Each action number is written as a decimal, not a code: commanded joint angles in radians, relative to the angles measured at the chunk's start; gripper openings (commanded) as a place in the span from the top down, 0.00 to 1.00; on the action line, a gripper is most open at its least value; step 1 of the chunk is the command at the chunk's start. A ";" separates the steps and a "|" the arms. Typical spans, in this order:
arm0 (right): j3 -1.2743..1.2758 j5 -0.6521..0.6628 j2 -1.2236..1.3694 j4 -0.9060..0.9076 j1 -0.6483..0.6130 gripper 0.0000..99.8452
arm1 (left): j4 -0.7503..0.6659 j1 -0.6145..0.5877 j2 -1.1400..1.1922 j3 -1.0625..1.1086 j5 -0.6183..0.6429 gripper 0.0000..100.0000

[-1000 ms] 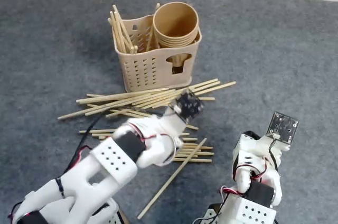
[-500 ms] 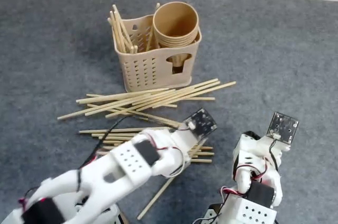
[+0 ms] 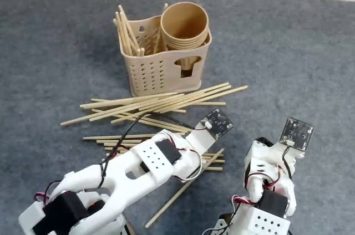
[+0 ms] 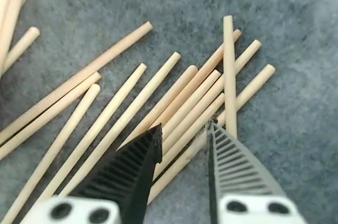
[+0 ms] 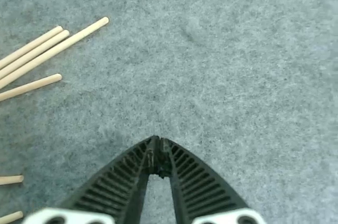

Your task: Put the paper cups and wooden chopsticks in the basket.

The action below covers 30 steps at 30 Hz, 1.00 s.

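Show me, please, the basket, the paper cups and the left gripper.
basket (image 3: 158, 74), high view, perforated front wall.
paper cups (image 3: 184, 23), high view, inner wall of the top cup.
left gripper (image 4: 185, 128), left wrist view, midway between its fingertips.

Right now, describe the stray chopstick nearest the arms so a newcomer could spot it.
Start at the basket and come toward the arms, past the loose chopsticks lying in front of it. The stray chopstick is the nearest one, partly under the left arm. Its neighbours lie roughly crosswise; it alone runs diagonally.

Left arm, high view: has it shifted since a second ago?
Yes. The left arm has swung away from the basket, rightward in the view, its hand open over the loose chopsticks.
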 commanded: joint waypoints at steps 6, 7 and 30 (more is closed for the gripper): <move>0.105 -0.003 -0.012 0.002 0.010 1.00 | -0.012 0.130 -0.071 -0.030 0.006 0.85; 0.105 -0.003 -0.012 0.002 0.010 1.00 | -0.012 0.134 -0.070 -0.028 0.006 0.85; 0.105 -0.003 -0.012 0.002 0.010 1.00 | -0.005 0.134 0.142 -0.131 -0.071 0.99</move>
